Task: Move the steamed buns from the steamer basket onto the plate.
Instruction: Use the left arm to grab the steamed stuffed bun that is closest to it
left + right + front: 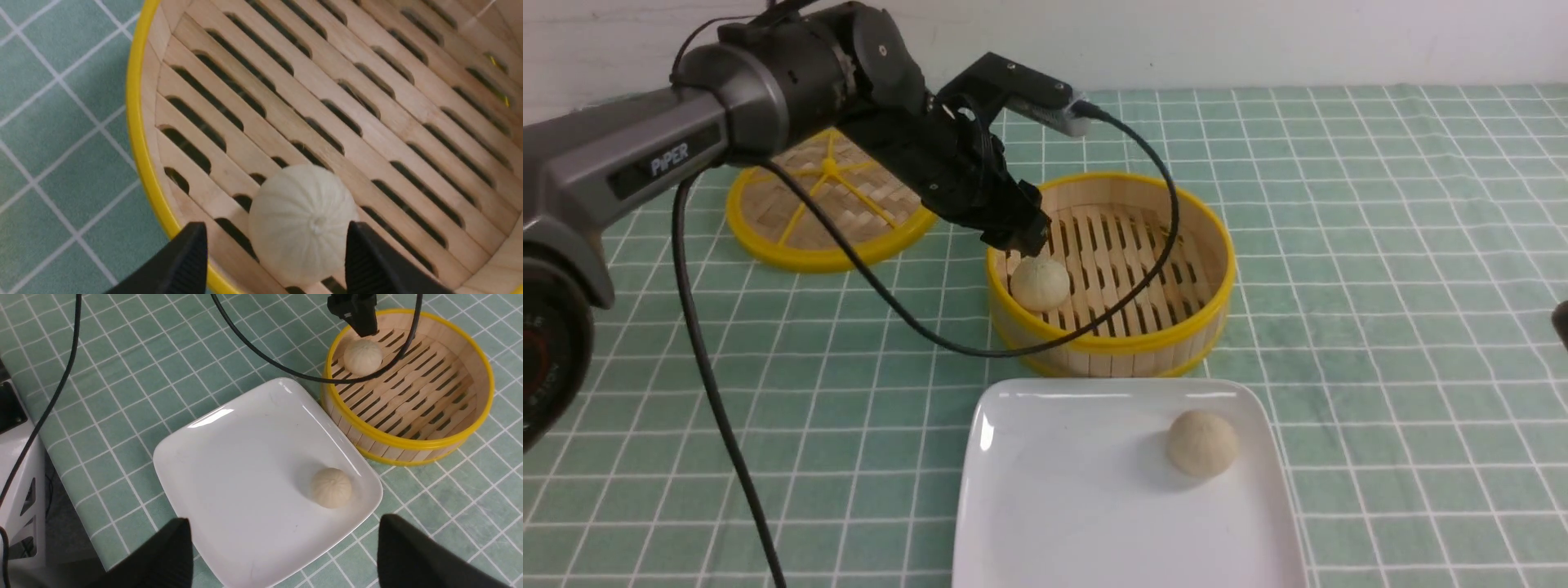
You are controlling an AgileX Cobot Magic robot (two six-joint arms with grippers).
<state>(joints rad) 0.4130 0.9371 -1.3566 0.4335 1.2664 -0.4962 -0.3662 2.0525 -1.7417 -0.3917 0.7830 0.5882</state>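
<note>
Found the first steamed bun (1039,283) on the slatted floor of the steamer basket (1111,345), close to its left wall: round, cream-white, matte, with fine pleats running up to a small pinched knot on top. Found the second steamed bun (1201,443) on the plate (1062,506), toward its right edge: same round shape, a shade more tan, pleats faint. Plate glossy white, square with rounded corners, just in front of the basket on the green checked surface (1380,269). Left gripper (274,249) just above the first bun, jaws spread wider than it, one on each side, not closed on it. Right gripper (282,543) well apart from both buns, jaws wide, nothing between them. Flat yellow-rimmed lid (827,200) behind and left of the basket.
</note>
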